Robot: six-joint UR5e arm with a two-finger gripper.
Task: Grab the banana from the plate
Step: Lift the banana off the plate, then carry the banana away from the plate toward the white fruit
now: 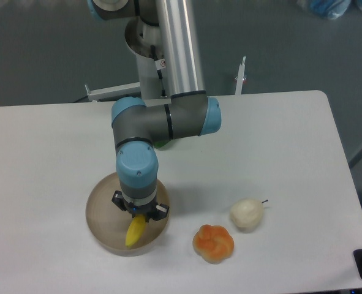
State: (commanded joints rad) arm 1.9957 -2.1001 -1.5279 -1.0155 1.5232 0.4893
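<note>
The white worktop (58,147) fills most of the view, and over it the UR5e arm (168,119) reaches down from the far side, its silver tube leading to grey joints with blue caps and a wrist that points straight down over the near left part of the surface. There sits the plate (98,214), round, shallow and tan-beige, partly covered by the wrist. At the wrist's lower end the end effector (139,215) stands low inside the plate, its dark fingers at the upper end of the banana (135,233); whether they are closed on the fruit or only around it cannot be told from this angle. The banana lies in the near right part of the plate, its visible yellow end pointing toward the near rim. To the right of the plate, on the worktop and apart from it, rests an orange knotted bun (214,242), and just beyond that, farther right, a pale cream pear (248,214) with a short dark stem.
</note>
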